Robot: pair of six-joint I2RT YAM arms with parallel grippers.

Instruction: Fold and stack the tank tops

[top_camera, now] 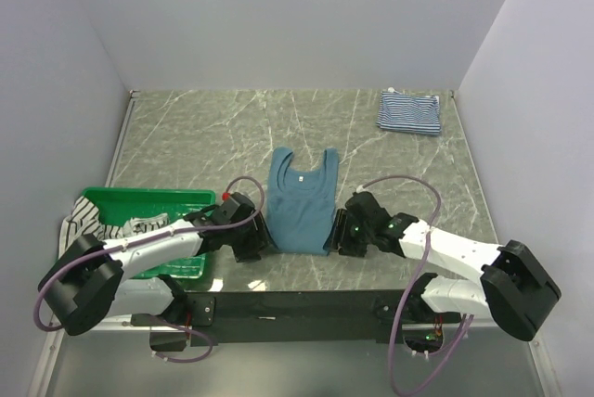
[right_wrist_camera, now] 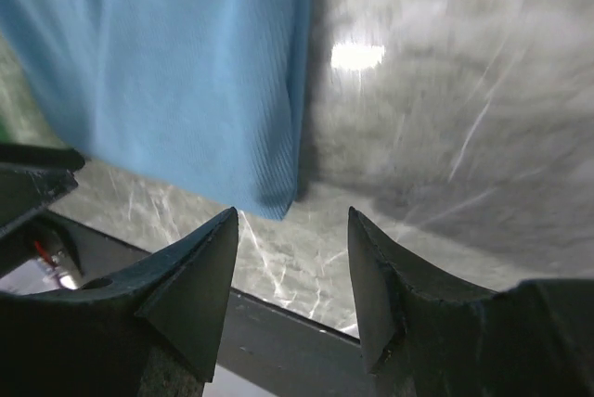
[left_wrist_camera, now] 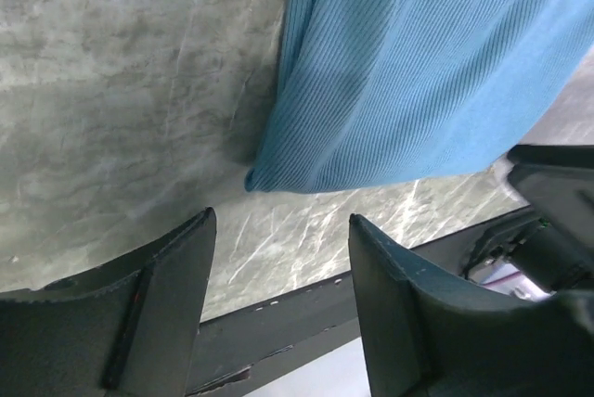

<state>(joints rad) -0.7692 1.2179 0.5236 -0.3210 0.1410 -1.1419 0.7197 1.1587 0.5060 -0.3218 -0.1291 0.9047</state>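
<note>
Both jaw pairs stood spread, empty: left gripper (left_wrist_camera: 283,221) beside near-left corner, right gripper (right_wrist_camera: 292,216) beside near-right corner of plain teal-blue ribbed cloth tank top (top_camera: 302,207), flat on grey marble table (top_camera: 204,128), bare marble around

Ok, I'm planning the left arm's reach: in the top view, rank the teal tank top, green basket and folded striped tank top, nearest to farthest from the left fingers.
1. Teal tank top: hem corner just right of the left fingers.
2. Green basket: left, under that arm.
3. Folded striped tank top: far right corner.
</note>
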